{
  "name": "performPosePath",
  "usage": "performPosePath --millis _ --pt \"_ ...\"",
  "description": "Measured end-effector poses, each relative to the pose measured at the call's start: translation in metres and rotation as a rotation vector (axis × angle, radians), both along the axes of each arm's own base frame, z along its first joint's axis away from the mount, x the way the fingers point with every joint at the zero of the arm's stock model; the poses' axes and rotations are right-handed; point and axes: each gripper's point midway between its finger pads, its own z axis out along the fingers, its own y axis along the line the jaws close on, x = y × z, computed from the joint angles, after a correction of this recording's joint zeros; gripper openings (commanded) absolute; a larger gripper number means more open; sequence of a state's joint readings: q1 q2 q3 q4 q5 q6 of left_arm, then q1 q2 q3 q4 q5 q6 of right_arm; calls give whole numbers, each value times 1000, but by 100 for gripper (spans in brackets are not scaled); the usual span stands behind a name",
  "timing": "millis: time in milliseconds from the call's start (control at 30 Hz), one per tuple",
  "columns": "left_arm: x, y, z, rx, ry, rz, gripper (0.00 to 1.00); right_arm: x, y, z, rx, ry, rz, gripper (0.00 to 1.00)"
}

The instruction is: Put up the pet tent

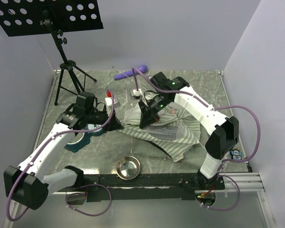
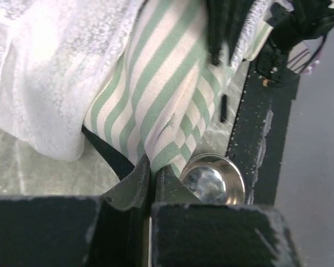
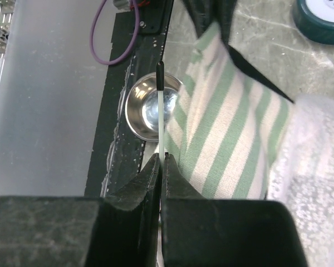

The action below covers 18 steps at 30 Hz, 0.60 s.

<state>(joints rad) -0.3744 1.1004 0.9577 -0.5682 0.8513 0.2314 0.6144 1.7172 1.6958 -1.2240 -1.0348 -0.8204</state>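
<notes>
The pet tent [image 1: 168, 133] lies crumpled in the middle of the table, green-and-white striped cloth with white mesh. My left gripper [image 1: 118, 124] is shut on a corner of its striped fabric [image 2: 167, 105] at the tent's left end, the cloth pinched between the jaw tips [image 2: 154, 166]. My right gripper [image 1: 148, 121] is above the tent's middle, shut on a thin white pole [image 3: 161, 119] with a black tip that sticks out past the jaws [image 3: 160, 161] beside the striped cloth [image 3: 228, 128].
A steel bowl [image 1: 128, 167] sits near the front rail, also seen in the wrist views [image 2: 214, 179] [image 3: 150, 108]. A teal bowl holder [image 1: 80, 140] lies under the left arm. A purple object [image 1: 133, 72] and a tripod stand [image 1: 66, 66] are at the back.
</notes>
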Motion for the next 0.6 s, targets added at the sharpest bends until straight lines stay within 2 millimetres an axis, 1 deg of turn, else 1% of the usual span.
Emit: performPosePath --millis 233,600 --pt "2 1 0 7 -7 11 1 -9 4 -10 -53 4 7 0" --pt "2 0 -1 23 -33 6 1 -2 8 -17 -100 40 -46 0"
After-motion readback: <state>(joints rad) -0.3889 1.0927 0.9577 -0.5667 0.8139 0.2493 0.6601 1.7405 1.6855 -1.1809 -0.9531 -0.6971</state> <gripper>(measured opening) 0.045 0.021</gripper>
